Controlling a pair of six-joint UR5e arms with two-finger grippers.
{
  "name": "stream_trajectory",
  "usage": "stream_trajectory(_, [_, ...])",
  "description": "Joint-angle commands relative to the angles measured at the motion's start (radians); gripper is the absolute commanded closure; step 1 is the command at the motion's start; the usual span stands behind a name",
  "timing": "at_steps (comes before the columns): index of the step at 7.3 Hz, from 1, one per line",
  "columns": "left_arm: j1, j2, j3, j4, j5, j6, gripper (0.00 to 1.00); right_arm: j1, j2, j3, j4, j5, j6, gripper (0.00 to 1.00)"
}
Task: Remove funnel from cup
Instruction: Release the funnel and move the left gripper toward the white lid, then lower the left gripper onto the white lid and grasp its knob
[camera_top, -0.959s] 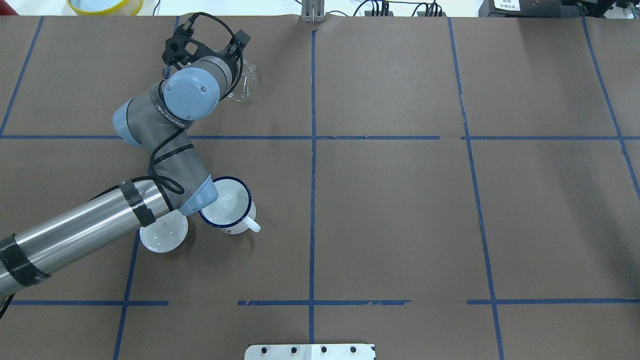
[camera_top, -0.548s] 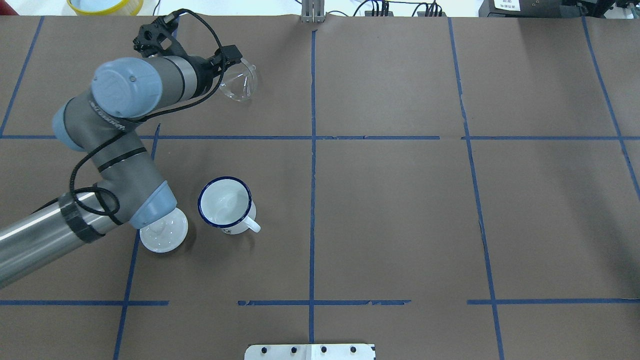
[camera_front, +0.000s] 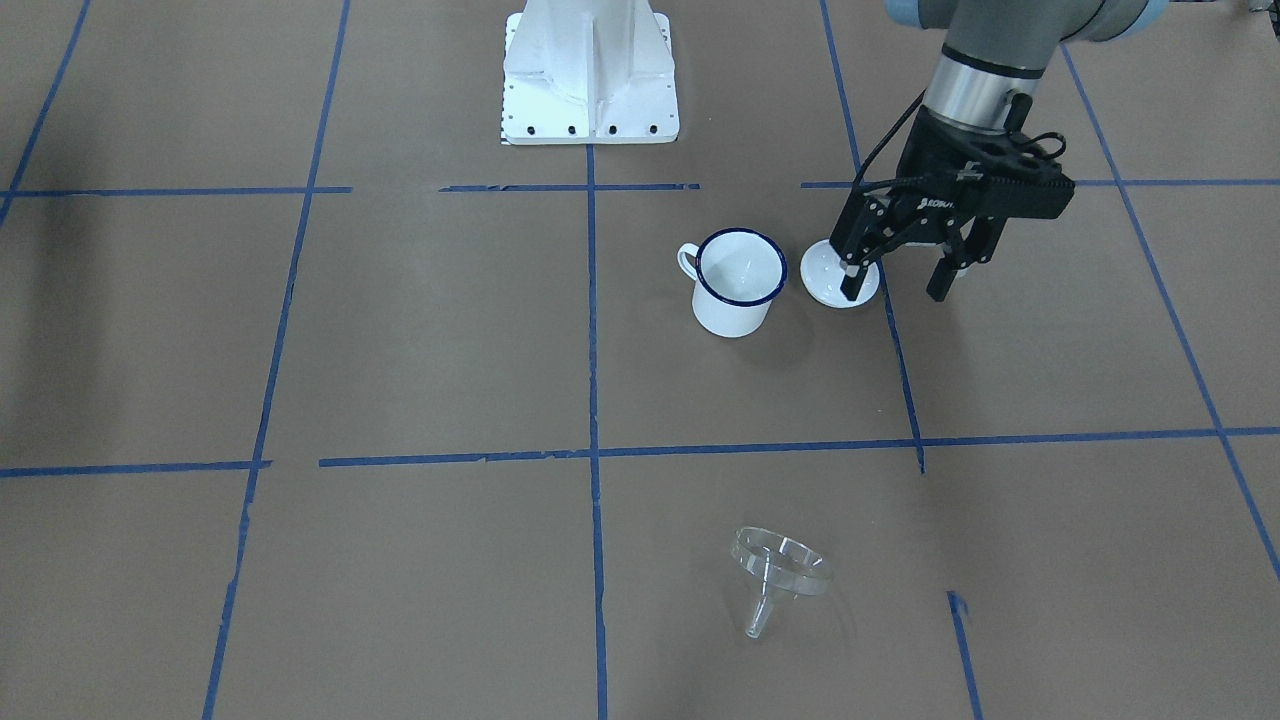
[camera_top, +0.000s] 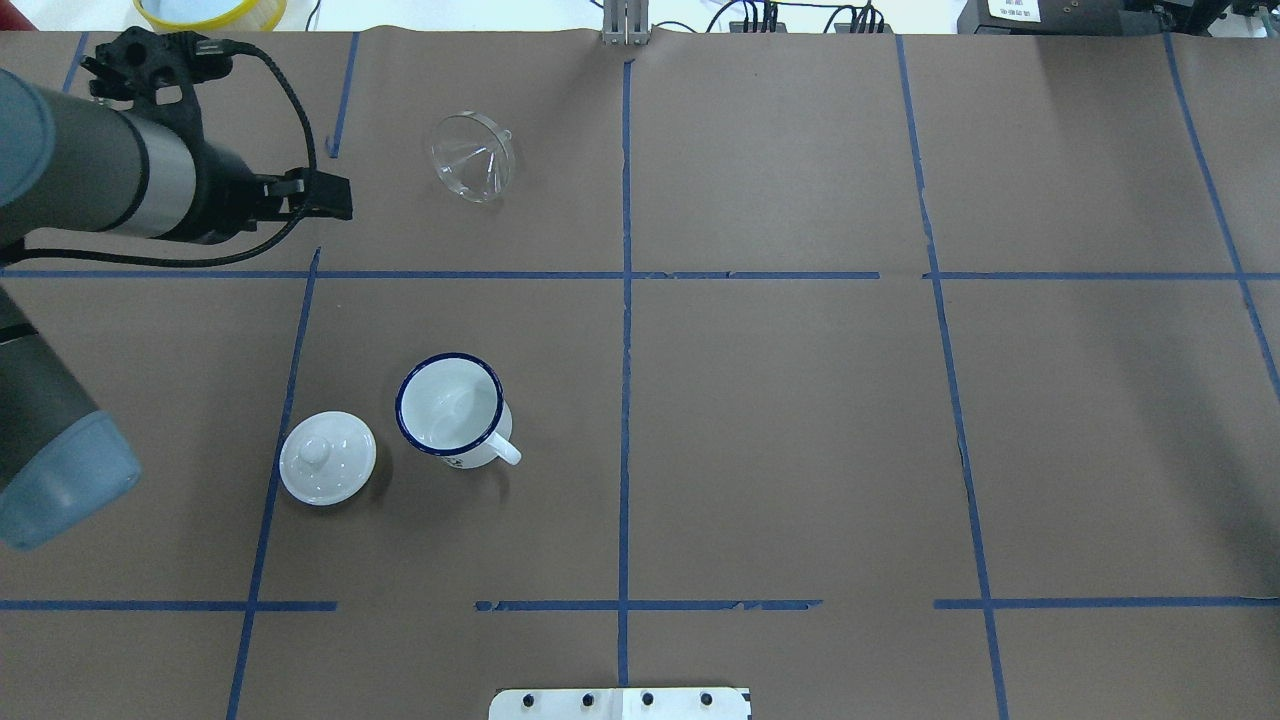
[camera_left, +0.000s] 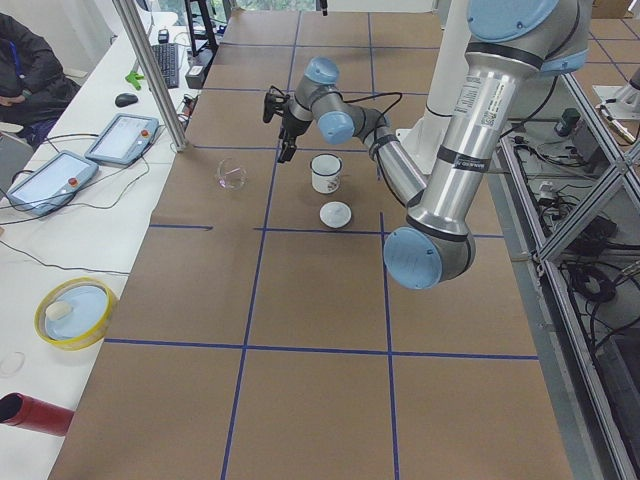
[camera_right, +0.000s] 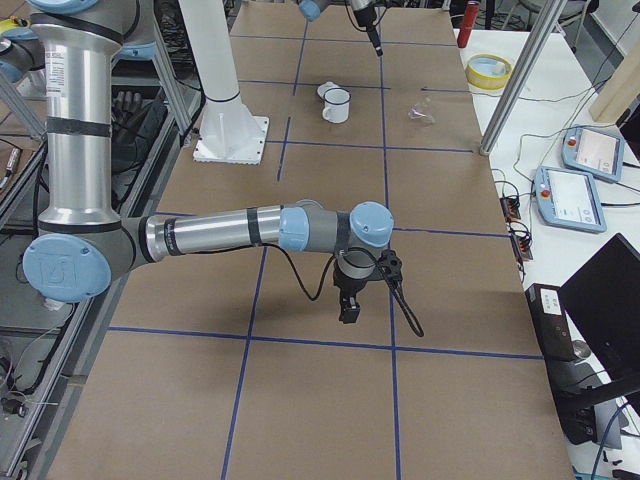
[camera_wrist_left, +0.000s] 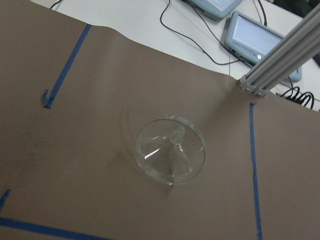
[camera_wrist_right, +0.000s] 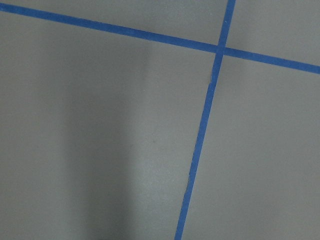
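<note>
The clear funnel (camera_top: 472, 158) lies tilted on its rim on the brown table at the far left, out of the cup; it also shows in the front view (camera_front: 780, 570) and the left wrist view (camera_wrist_left: 170, 157). The white cup (camera_top: 450, 408) with its blue rim stands upright and empty (camera_front: 738, 282). My left gripper (camera_front: 895, 290) is open and empty, raised above the table, well apart from the funnel. My right gripper (camera_right: 350, 305) hangs low over bare table far from both; I cannot tell whether it is open or shut.
A white domed lid (camera_top: 327, 458) with a knob lies just left of the cup. A yellow-rimmed bowl (camera_top: 210, 10) sits beyond the table's far edge. An aluminium post (camera_wrist_left: 280, 55) stands at that edge, near the funnel. The robot base (camera_front: 590, 70) is at the near edge.
My left arm has drawn back to the left and away from the funnel. The funnel stays lying where it was. The cup and lid have not moved.
</note>
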Motion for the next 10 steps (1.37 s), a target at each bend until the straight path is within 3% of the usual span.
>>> stream_trajectory(1, [0.093,0.123,-0.076,0.051,-0.018,0.127,0.02,0.0,0.0,0.0,0.0,0.0,0.0,0.0])
stream_trajectory(2, [0.201,0.123,-0.018,0.044,-0.009,0.125,0.02,0.0,0.0,0.0,0.0,0.0,0.0,0.0])
stream_trajectory(3, [0.253,0.119,-0.001,0.035,0.023,0.103,0.14,0.0,0.0,-0.001,0.0,0.0,0.0,0.0])
stream_trajectory(5, [0.265,0.132,0.001,0.012,0.015,0.098,0.0,0.0,0.0,-0.001,0.0,0.0,0.0,0.0])
stream_trajectory(6, [0.265,0.137,0.027,0.007,0.013,0.107,0.0,0.0,0.0,-0.001,0.0,0.0,0.0,0.0])
stream_trajectory(7, [0.265,0.154,0.056,-0.042,0.013,0.109,0.0,0.0,0.0,0.0,0.0,0.0,0.0,0.0])
stream_trajectory(9, [0.265,0.223,0.201,-0.361,0.011,0.106,0.0,0.0,0.0,-0.001,0.0,0.0,0.0,0.0])
stream_trajectory(10, [0.265,0.238,0.197,-0.369,0.011,0.107,0.0,0.0,0.0,0.0,-0.001,0.0,0.0,0.0])
